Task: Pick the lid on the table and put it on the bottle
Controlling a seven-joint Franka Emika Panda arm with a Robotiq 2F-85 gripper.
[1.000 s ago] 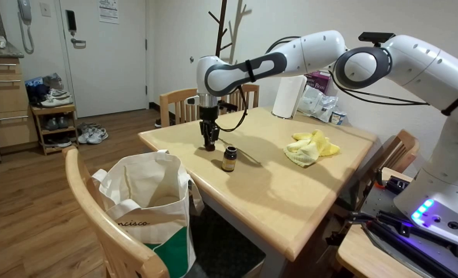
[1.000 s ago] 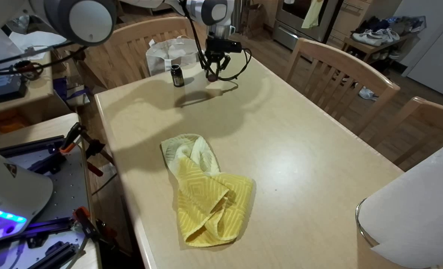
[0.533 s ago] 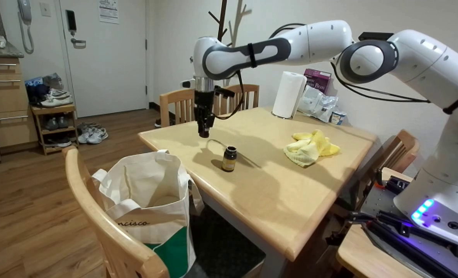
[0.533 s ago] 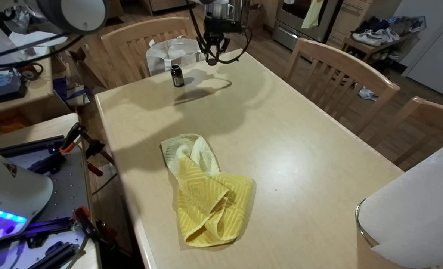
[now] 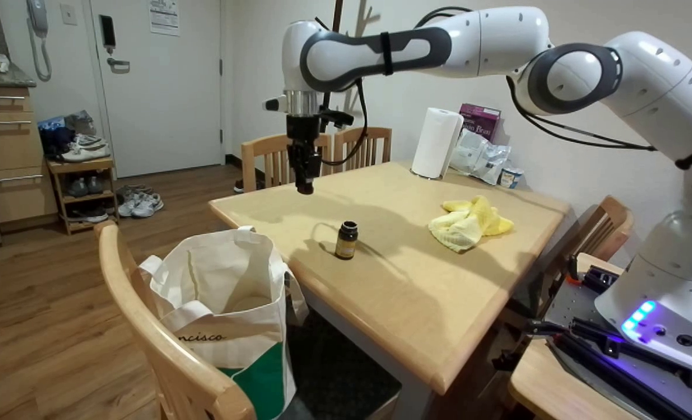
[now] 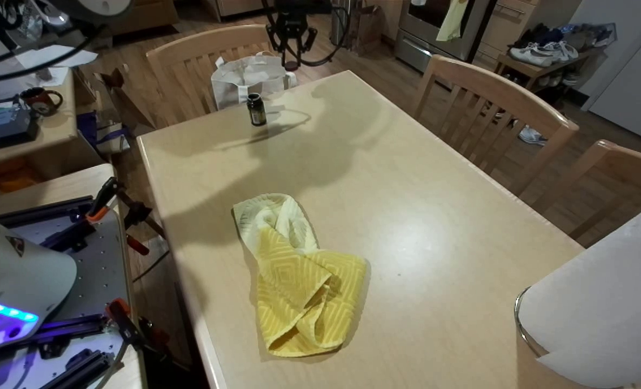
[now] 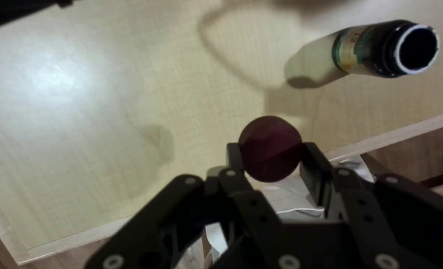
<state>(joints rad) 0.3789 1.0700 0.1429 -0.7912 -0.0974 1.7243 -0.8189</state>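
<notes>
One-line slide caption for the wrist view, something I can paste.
The gripper holds a dark red lid, with the uncapped bottle standing on the table at upper right.

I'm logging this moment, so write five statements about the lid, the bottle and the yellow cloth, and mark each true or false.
1. The end effector holds the lid. True.
2. The bottle stands upright on the table. True.
3. The lid sits on the bottle. False: the end effector holds it in the air, apart from the open bottle.
4. The yellow cloth lies bunched up on the table. True.
5. The yellow cloth covers the bottle. False: it lies well apart from the bottle.
</notes>
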